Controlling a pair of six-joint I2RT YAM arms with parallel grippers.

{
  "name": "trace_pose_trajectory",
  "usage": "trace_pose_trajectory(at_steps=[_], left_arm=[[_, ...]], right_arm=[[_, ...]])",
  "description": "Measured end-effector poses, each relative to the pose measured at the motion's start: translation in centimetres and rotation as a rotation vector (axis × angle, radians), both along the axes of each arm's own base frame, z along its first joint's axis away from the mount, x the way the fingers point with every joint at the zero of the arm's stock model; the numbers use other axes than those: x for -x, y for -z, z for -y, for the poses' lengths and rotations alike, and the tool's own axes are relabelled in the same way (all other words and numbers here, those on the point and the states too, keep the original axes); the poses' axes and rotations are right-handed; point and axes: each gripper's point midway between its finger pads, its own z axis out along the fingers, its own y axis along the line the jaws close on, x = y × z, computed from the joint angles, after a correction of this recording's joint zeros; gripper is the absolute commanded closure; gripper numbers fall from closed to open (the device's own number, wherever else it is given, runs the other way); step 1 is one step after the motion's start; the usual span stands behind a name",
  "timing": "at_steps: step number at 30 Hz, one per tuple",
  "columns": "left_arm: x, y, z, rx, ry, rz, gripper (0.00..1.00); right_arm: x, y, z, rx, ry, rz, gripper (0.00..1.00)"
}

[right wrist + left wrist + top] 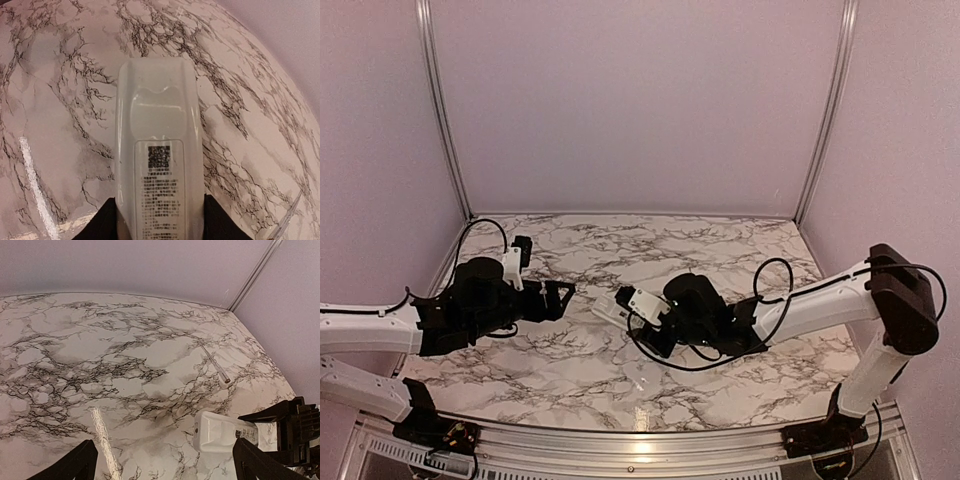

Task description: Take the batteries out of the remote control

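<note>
The white remote control is clamped at its near end between the fingers of my right gripper, which is shut on it. Its back faces the camera, with a printed label and QR code. In the top view the remote control sticks out left from the right gripper, just above the marble table. My left gripper stands open a short way left of the remote's free end. In the left wrist view the remote control lies just inside the right finger. The batteries are hidden.
A thin clear rod lies on the marble table toward the far right corner, and its tip shows in the right wrist view. Pale walls with aluminium posts close the back and sides.
</note>
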Motion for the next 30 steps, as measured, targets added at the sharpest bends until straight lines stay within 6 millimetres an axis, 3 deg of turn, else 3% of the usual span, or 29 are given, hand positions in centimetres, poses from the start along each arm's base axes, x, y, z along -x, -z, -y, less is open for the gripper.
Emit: trace_pose_trajectory(at_steps=[7,12,21,30], left_arm=[[1.2,-0.3,3.0,0.052,0.162,-0.028,0.01],[2.8,-1.2,4.9,0.121,0.292,-0.043,0.01],[5.3,-2.3,6.8,0.2,0.458,-0.077,0.05],[6.3,-2.4,8.3,0.242,0.55,-0.128,0.15]], right_arm=[[0.7,-1.8,1.2,-0.032,-0.004,0.056,1.0],[2.5,-3.4,1.3,-0.06,-0.054,0.109,1.0],[3.9,-3.4,2.0,-0.043,-0.119,0.172,1.0],[4.9,-6.0,1.8,-0.079,-0.21,0.271,1.0]])
